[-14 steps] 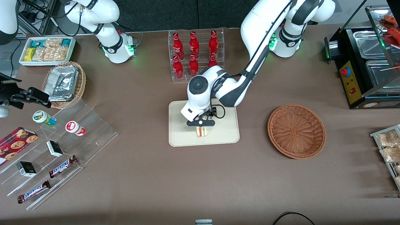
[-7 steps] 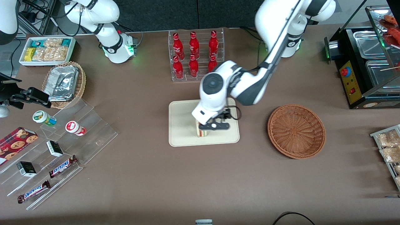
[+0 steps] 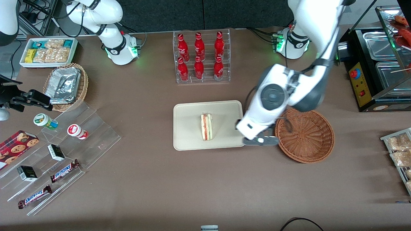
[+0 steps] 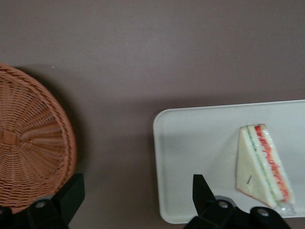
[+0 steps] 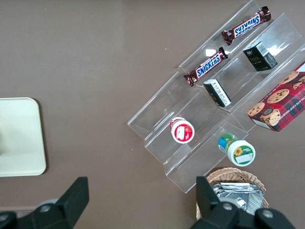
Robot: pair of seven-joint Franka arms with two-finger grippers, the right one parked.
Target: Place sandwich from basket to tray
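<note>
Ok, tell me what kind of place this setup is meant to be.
Probably a mock snack counter or kiosk: red soda bottles in a clear rack, Snickers bars on acrylic steps, and a wrapped sandwich on a serving tray. The gripper hangs open between tray and basket.

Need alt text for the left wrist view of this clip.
A wrapped triangular sandwich lies on a cream tray. Apart from the tray, an empty reddish-brown wicker basket sits on the brown table. The gripper, jaws open and empty, hovers over the bare strip between them.
</note>
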